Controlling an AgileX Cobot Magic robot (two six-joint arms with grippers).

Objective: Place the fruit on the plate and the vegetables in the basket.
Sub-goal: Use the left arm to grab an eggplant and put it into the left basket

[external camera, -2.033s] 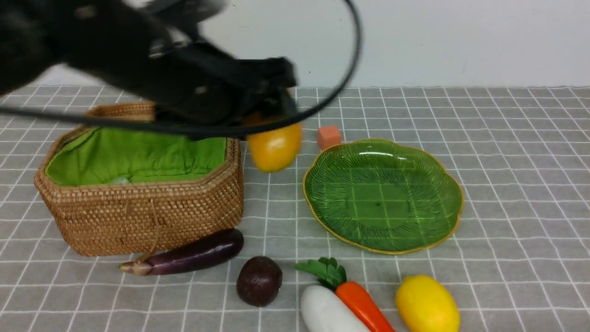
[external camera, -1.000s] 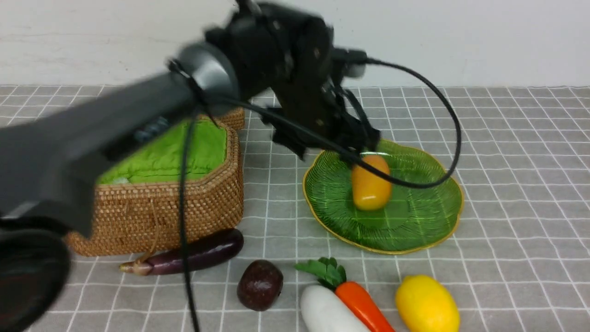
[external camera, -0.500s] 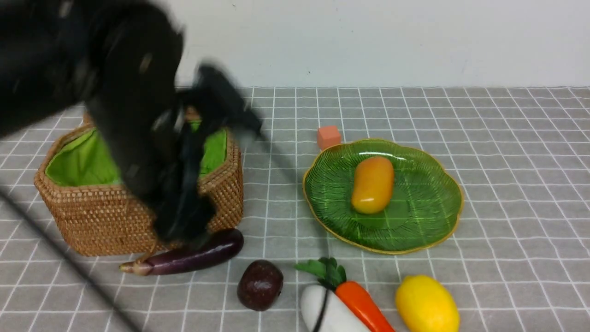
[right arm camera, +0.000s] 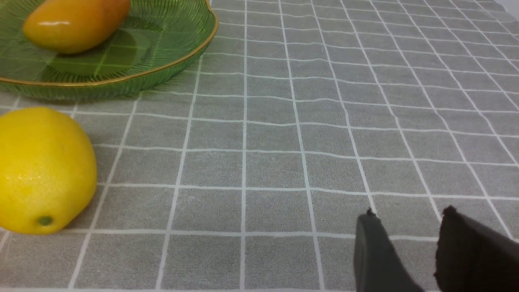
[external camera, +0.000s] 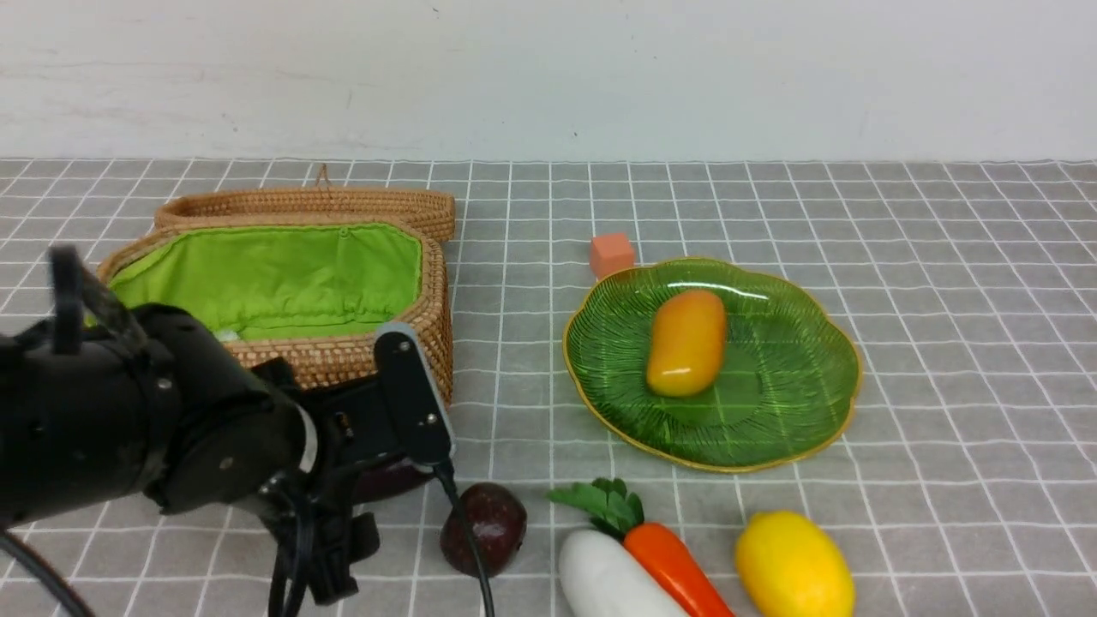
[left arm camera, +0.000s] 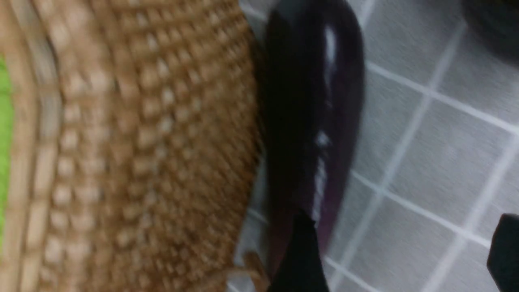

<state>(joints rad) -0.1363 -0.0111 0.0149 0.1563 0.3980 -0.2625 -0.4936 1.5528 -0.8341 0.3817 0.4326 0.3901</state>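
Hovering left gripper (external camera: 336,548): low at the front of the basket, jaws spread wide and empty; this arm is by far the nearer to the eggplant.
Large octagonal woven brown wicker basket with green lining (external camera: 360,356): open, its lid behind it.
Long dark purple toy eggplant (left arm camera: 312,121): on the cloth just beside the basket's front wall, long axis along that wall; it lies to the basket side of the pincer, not yet between the jaws.
Left wrist view: one fingertip (left arm camera: 302,251) overlaps the eggplant's end, the other is over bare cloth. The front view hides this behind the arm.
Translucent green ribbed glass plate (external camera: 797,403): holds the orange-yellow toy mango (external camera: 686,343).
Right gripper (right arm camera: 409,251): jaws narrowly parted, empty, near the yellow toy lemon (right arm camera: 40,170).
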